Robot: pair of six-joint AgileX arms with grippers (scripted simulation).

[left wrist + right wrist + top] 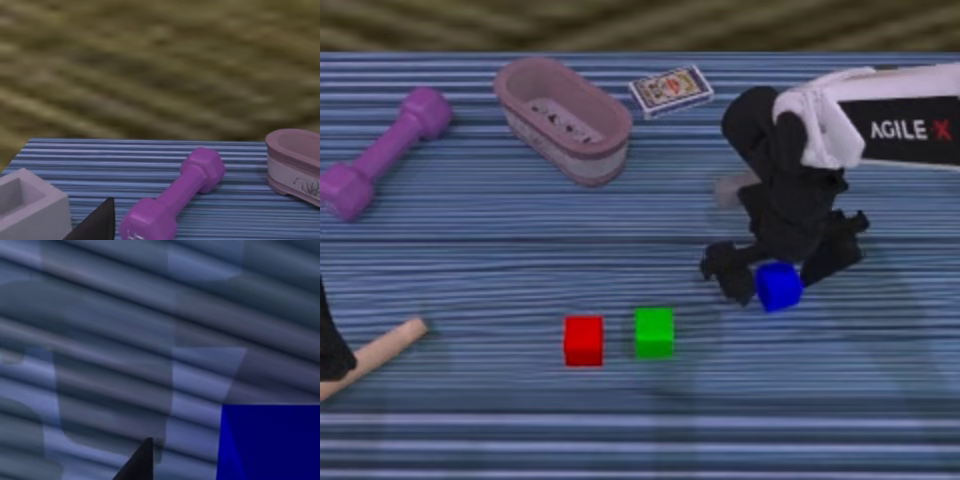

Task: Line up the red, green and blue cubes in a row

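Observation:
The red cube (583, 340) and the green cube (654, 332) sit side by side on the blue striped table (470, 250), a small gap between them. The blue cube (779, 286) lies further right and a little farther back, turned slightly. My right gripper (776, 262) hangs over it, open, with a black finger on either side of the cube. In the right wrist view one dark fingertip (142, 460) stands apart from the blue cube (270, 440); the other finger is out of that view. My left gripper (328, 345) is parked at the table's left edge.
A pink tub (563, 120) stands at the back, a purple dumbbell (382, 152) at back left, and a card box (670, 90) left of the right arm. A wooden stick (380, 352) lies by the left gripper. The table's front edge is out of view below the cubes.

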